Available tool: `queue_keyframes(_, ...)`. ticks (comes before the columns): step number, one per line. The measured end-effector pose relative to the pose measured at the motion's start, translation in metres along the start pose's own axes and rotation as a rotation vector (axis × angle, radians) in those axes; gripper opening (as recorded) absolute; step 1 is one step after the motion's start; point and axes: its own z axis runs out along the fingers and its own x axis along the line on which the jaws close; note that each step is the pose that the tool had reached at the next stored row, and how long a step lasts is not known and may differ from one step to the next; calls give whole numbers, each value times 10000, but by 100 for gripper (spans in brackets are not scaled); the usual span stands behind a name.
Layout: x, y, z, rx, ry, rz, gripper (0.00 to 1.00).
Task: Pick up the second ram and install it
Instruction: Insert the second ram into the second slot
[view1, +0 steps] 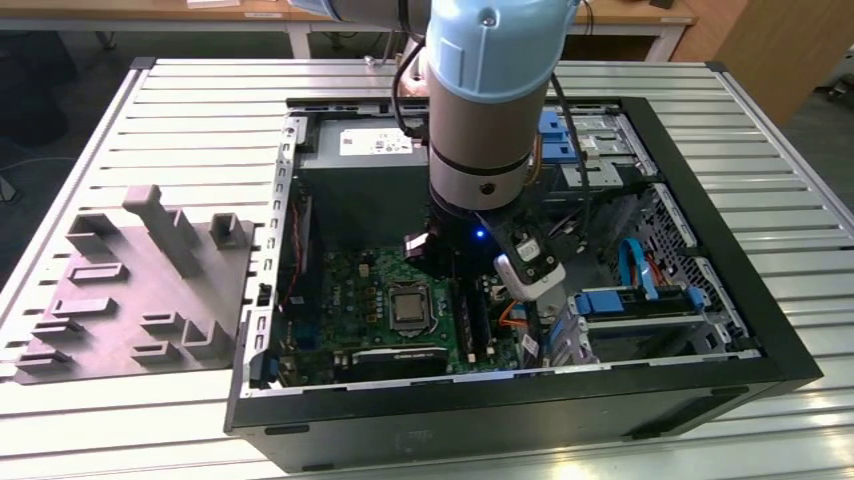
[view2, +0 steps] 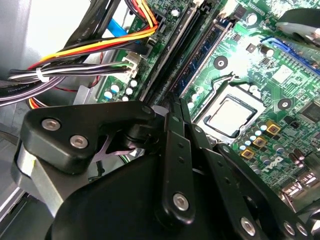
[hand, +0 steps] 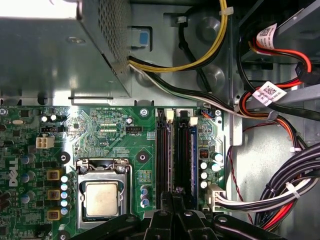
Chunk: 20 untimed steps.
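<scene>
Arm lowered inside the open computer case (view1: 694, 390) on the slatted tabletop (view1: 200, 110), gripper (hand: 172, 197) poised directly above the black slot rails (hand: 161, 160) beside the processor socket (hand: 102, 197). Fingers (view2: 175, 145) pressed close together over the rails; whether pinching the second ram could not be told. Blue-edged stick (hand: 193, 160) seen seated in an outer rail, judged possibly the second ram. Grey tray (view1: 134, 290) alongside the case bare of sticks. Pickup judged done, seating near completion.

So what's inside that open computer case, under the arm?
A green motherboard with its processor socket, black memory slots and bundled cables. The claw hides the slots' near ends.
</scene>
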Motion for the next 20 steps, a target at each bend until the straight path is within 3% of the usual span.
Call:
queue_keyframes(3,1,0,-1,-59,0,5,11)
queue_keyframes(20,2,-2,29,-61,1,4,11)
